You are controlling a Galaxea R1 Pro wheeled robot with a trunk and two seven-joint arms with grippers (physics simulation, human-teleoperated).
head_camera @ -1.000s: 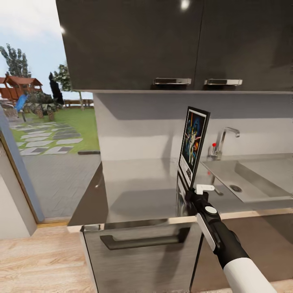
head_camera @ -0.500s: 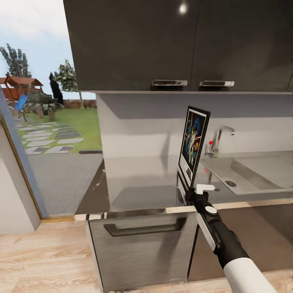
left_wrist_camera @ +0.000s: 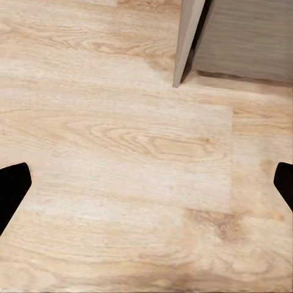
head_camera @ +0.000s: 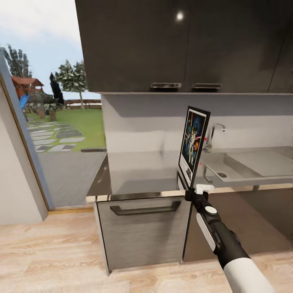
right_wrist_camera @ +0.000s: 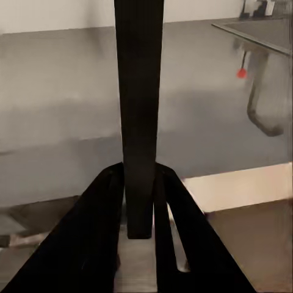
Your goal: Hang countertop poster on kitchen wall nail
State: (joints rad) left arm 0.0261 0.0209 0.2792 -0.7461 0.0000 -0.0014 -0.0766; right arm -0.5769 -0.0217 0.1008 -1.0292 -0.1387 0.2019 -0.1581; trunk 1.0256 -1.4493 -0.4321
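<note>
The poster [head_camera: 193,144] stands upright in the air, its dark blue artwork facing left inside a thin black frame. My right gripper [head_camera: 189,189] is shut on its bottom edge. In the right wrist view the poster [right_wrist_camera: 139,104] appears edge-on as a black bar pinched between the two fingers [right_wrist_camera: 104,226]. The grey metal kitchen countertop [head_camera: 142,171] lies behind and below it, clear of the poster. My left gripper [left_wrist_camera: 146,183] is open over the wooden floor, its fingertips [left_wrist_camera: 12,189] far apart. The wall nails are out of view.
An inset sink [head_camera: 248,160] and chrome tap [head_camera: 211,136] sit to the right on the counter. Dark wall cabinets [head_camera: 183,44] hang above. A grey drawer front [head_camera: 142,230] faces me. A doorway [head_camera: 49,134] to a garden opens at the left.
The whole picture has shifted: the camera has backed away from the counter, showing more floor. The poster stays in the right gripper at the same spot in the picture.
</note>
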